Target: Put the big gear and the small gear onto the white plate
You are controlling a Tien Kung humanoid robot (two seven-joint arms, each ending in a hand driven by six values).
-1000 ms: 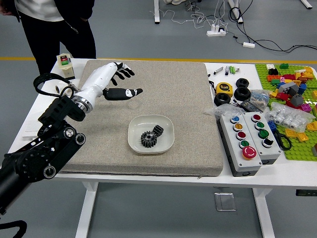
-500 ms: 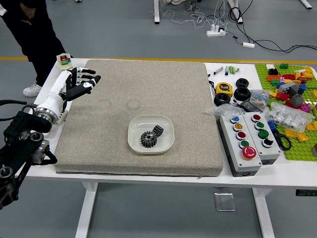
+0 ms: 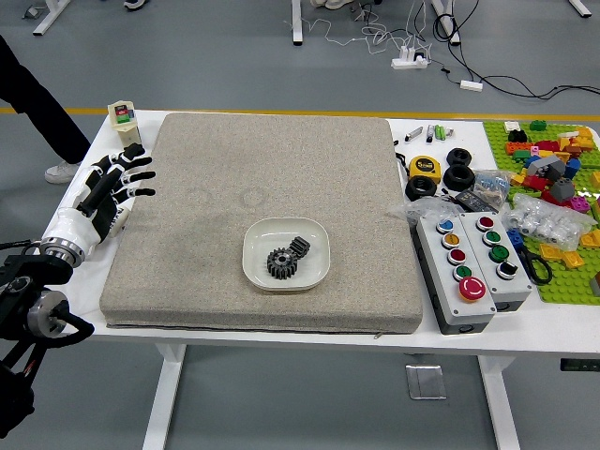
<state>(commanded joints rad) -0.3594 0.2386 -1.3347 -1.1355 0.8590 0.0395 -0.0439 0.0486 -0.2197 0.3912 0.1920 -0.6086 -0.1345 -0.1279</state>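
While both gears lie on the white plate, the spread, empty robot hand partly hides something pale.

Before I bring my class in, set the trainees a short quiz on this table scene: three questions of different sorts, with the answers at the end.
1. Multiple choice. Where do the big gear and the small gear lie?
A) on the green baseplate
B) on the white plate
C) in a clear plastic bag

2. True or false. The robot's left hand has its fingers spread and holds neither gear.

3. Fill in the blank. As the head view shows it, the yellow tape measure lies to the ____ of the fabric mat.

Key: 1. B; 2. True; 3. right
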